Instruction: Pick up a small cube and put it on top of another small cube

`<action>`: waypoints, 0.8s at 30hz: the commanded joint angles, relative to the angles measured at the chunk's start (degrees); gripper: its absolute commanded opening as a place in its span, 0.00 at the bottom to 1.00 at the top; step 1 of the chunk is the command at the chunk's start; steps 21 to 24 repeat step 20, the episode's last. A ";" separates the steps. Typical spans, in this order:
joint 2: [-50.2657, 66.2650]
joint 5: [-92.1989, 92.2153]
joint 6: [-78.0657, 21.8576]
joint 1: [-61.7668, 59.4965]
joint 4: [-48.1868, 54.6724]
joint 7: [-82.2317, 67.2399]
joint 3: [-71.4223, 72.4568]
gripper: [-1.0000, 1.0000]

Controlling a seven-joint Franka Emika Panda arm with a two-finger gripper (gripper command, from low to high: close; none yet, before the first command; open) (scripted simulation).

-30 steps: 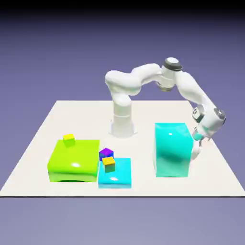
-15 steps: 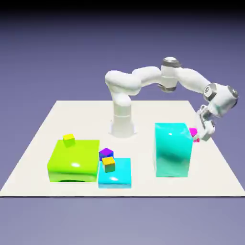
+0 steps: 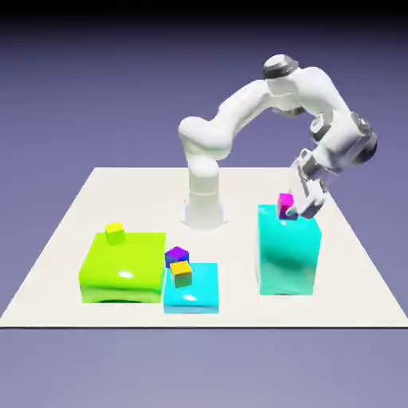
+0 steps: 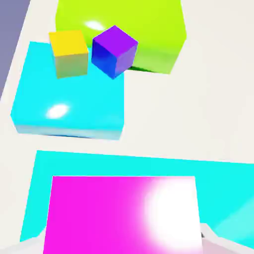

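Observation:
My gripper (image 3: 292, 209) is shut on the tiny magenta-pink cube (image 3: 285, 201), holding it just above the top of the tall teal block (image 3: 288, 251) at the exterior view's right. In the hand view the pink cube (image 4: 121, 214) fills the bottom, large, between my fingertips (image 4: 214, 238), with the teal block's top (image 4: 228, 183) under it. A purple small cube (image 3: 176, 256) and a yellow small cube (image 3: 182, 275) rest on the low cyan block (image 3: 191, 291); the hand view shows the purple cube (image 4: 114, 50) beside the yellow cube (image 4: 70, 52). Another yellow small cube (image 3: 115, 233) sits on the lime block (image 3: 123, 267).
The lime block (image 4: 124, 30) and the low cyan block (image 4: 67, 104) lie side by side at the exterior view's front left. The robot's base column (image 3: 204, 199) stands behind them on the white table (image 3: 64, 239).
The arm has lifted the pink cube from beside the teal block's right side and carried it up and leftward, to just over that block's top.

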 commanded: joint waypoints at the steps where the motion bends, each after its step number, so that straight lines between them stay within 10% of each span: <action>1: 1.97 -1.01 2.28 -2.08 -1.81 1.77 -0.18 0.00; 16: 16.13 -1.87 30.01 -26.60 -19.84 16.19 11.01 0.00; 17: 16.13 -1.87 30.01 -26.60 -19.84 16.19 11.01 1.00; 24: 15.59 -3.23 26.27 -23.47 -18.39 16.47 6.86 1.00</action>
